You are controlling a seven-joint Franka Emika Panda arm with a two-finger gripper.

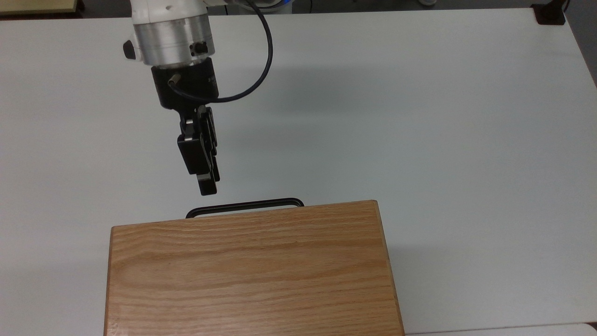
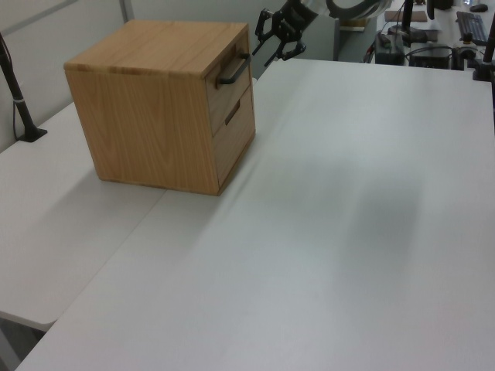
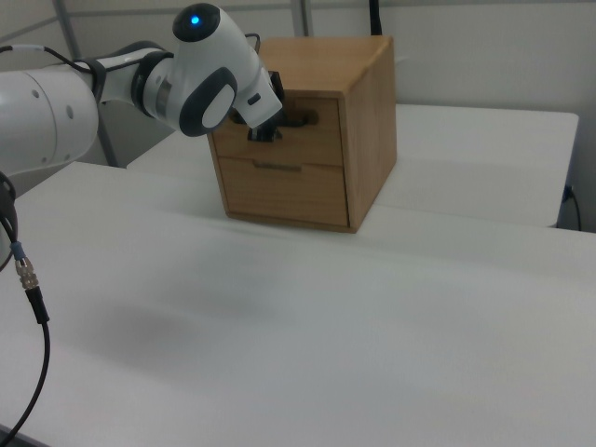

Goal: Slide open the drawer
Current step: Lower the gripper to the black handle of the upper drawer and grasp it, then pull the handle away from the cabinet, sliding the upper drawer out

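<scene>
Gripper (image 2: 272, 37) hangs just off the black bar handle (image 1: 245, 206), fingers spread apart and gripping nothing, while the drawer (image 2: 230, 83) sits flush and shut at the top of the cabinet (image 2: 147, 116) front, so grasping and sliding are both left.

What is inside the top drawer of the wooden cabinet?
Its contents cannot be seen: the drawer sits shut, flush with the cabinet front. Just its front panel and black handle show, with the gripper close by.
</scene>
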